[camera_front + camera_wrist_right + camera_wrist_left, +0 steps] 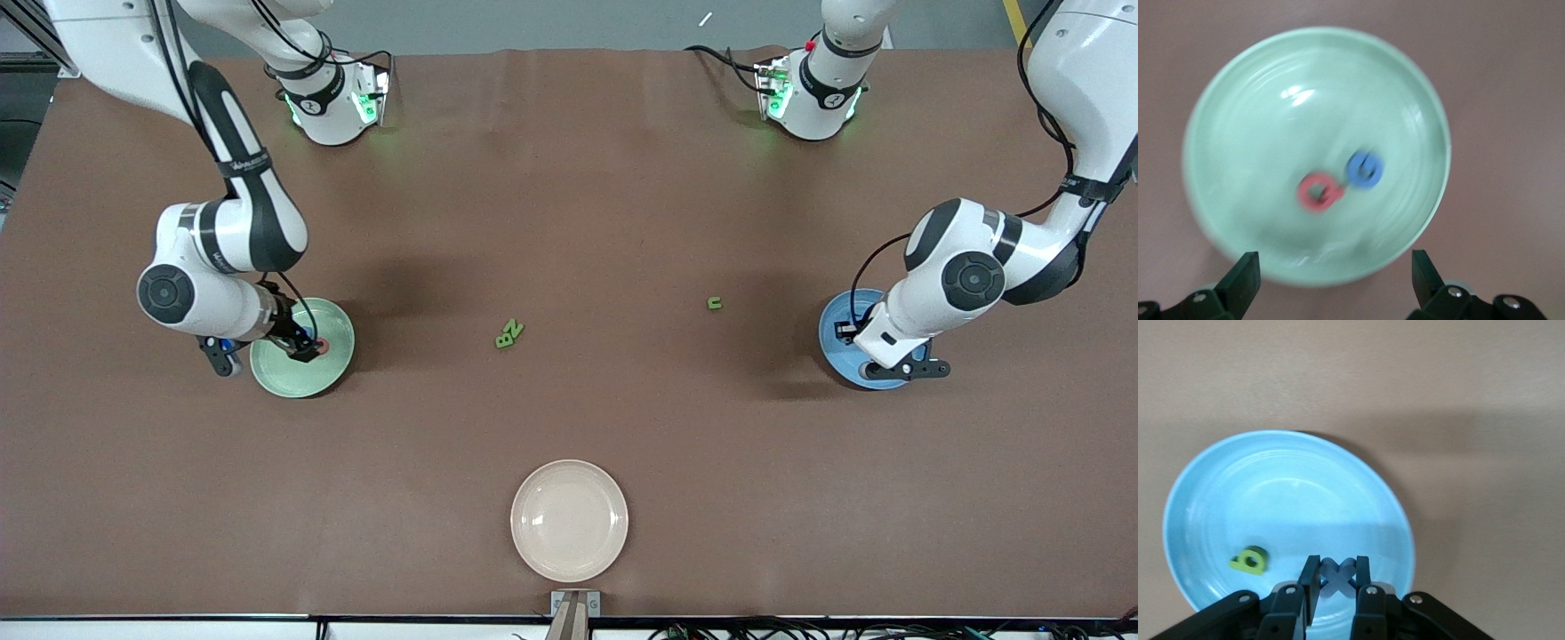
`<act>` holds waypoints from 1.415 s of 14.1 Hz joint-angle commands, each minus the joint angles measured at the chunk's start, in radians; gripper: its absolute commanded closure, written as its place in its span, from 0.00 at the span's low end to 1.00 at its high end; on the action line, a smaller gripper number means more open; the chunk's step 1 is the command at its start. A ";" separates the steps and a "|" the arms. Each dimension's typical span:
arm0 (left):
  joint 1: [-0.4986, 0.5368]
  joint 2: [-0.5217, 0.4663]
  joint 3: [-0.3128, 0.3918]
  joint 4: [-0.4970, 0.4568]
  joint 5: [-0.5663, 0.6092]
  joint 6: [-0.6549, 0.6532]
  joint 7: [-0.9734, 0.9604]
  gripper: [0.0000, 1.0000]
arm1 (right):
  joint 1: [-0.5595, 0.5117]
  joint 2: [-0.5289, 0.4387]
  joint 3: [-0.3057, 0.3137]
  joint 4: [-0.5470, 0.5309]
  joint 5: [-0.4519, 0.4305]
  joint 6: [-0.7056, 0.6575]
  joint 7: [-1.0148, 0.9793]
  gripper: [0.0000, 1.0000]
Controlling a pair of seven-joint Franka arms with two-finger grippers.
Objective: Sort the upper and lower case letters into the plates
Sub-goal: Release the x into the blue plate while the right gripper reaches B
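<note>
Right gripper [1335,283]: hangs over the mint green plate [284,378] at the right arm's end of the table, its dark fingers spread wide with nothing between them.
Mint green plate, contents: a pinkish red letter [1318,193] and a blue letter [1365,169], both rounded ring-like shapes, touching; blur makes them unreadable.
Green letters at mid-table [508,333]: two small flat pieces touching each other on the brown table covering [569,178]; they read roughly as "B" and "Z".
Cream-white plate [569,520]: round, shallow, glossy, nearest the front camera.
Small green letter [714,303]: lies alone, toward the left arm's end; it looks like a lower-case "n" or "u".
Blue plate [1218,487]: round, shallow, smooth; in the front view the left arm covers much of it.
Blue plate, contents: a green letter [1250,561], perhaps a "b" or "d".
Left gripper [1336,581]: over the blue plate, fingers pinching a blue X-shaped letter [1337,576], partly hidden between them.
</note>
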 commanded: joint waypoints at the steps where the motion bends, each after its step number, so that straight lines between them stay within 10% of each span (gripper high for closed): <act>1: 0.033 0.049 0.002 0.008 0.086 0.012 0.015 0.93 | 0.151 0.000 0.001 0.090 0.041 -0.026 0.198 0.00; 9: 0.033 0.118 0.037 0.065 0.155 0.021 0.018 0.93 | 0.447 0.328 -0.002 0.446 0.038 0.034 0.594 0.00; 16: 0.033 0.141 0.059 0.088 0.169 0.022 0.046 0.93 | 0.495 0.371 -0.007 0.437 0.020 0.084 0.621 0.02; 20: 0.032 0.147 0.072 0.094 0.169 0.036 0.060 0.92 | 0.498 0.397 -0.005 0.435 -0.006 0.103 0.621 0.25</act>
